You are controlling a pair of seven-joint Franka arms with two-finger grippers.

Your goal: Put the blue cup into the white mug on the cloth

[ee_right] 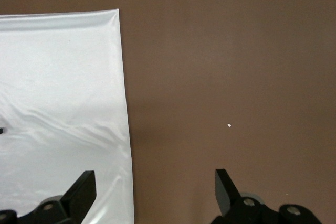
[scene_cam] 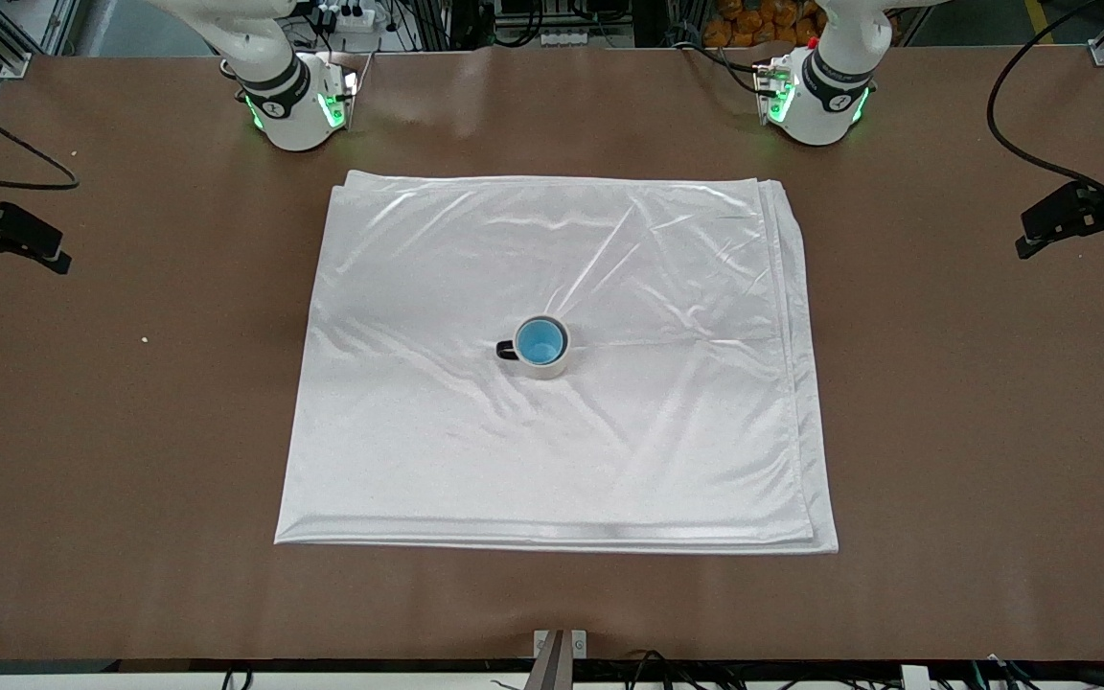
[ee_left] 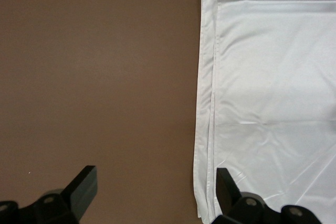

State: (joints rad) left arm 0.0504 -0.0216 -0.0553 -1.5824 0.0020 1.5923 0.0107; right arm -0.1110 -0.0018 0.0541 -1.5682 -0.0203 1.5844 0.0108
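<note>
The blue cup (scene_cam: 540, 340) sits upright inside the white mug (scene_cam: 552, 365), whose black handle points toward the right arm's end of the table. The mug stands in the middle of the cloth (scene_cam: 609, 450). Both grippers show in the front view. In the left wrist view my left gripper (ee_left: 155, 177) is open and empty, high over the cloth's (ee_left: 273, 77) edge and the bare table. In the right wrist view my right gripper (ee_right: 154, 178) is open and empty, high over the cloth's (ee_right: 58, 77) other edge. Both are well away from the mug.
The cloth lies on a brown table (scene_cam: 945, 383). The arm bases (scene_cam: 298, 105) (scene_cam: 816, 96) stand along its far edge. My black grippers hang over both table ends, with a black cable (scene_cam: 1022, 134) near the left arm's end. A white speck (scene_cam: 144, 338) lies on the table.
</note>
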